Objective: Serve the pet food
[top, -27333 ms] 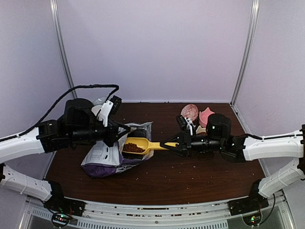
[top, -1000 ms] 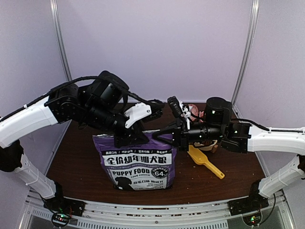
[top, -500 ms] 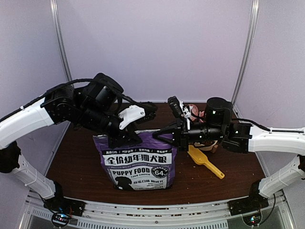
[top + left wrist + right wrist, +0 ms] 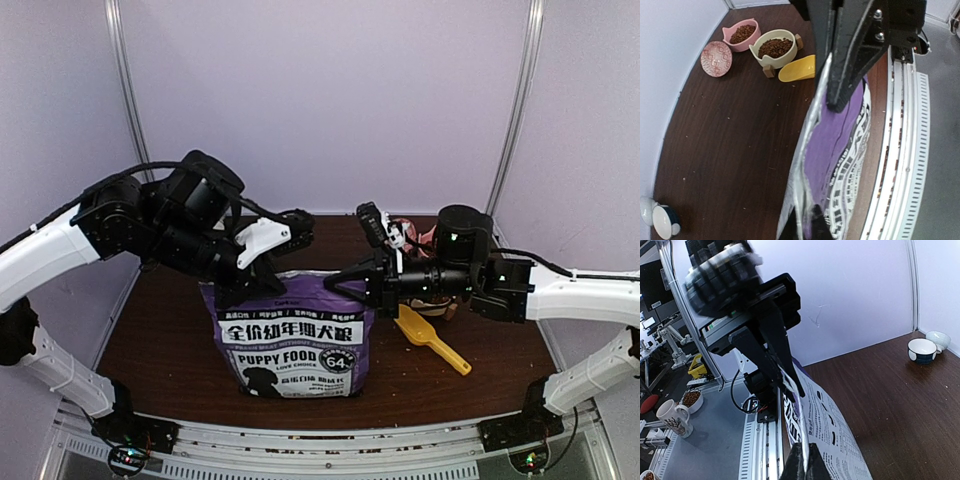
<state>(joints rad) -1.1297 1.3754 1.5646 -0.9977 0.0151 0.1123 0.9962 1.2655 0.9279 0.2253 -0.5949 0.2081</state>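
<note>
Left gripper [image 4: 829, 97] farther left, bag [image 4: 290, 335] contents unseen

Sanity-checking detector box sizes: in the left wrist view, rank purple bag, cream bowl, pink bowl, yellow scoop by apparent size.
1. purple bag, by far, though it is nearest the camera.
2. cream bowl.
3. pink bowl and yellow scoop: about alike; the scoop is partly hidden, so no ranking.

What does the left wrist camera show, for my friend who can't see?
The left gripper pinches the top edge of a purple bag above a dark table. Farther off, a pink bowl and a cream bowl hold pet food, with a yellow scoop beside the cream one.
</note>
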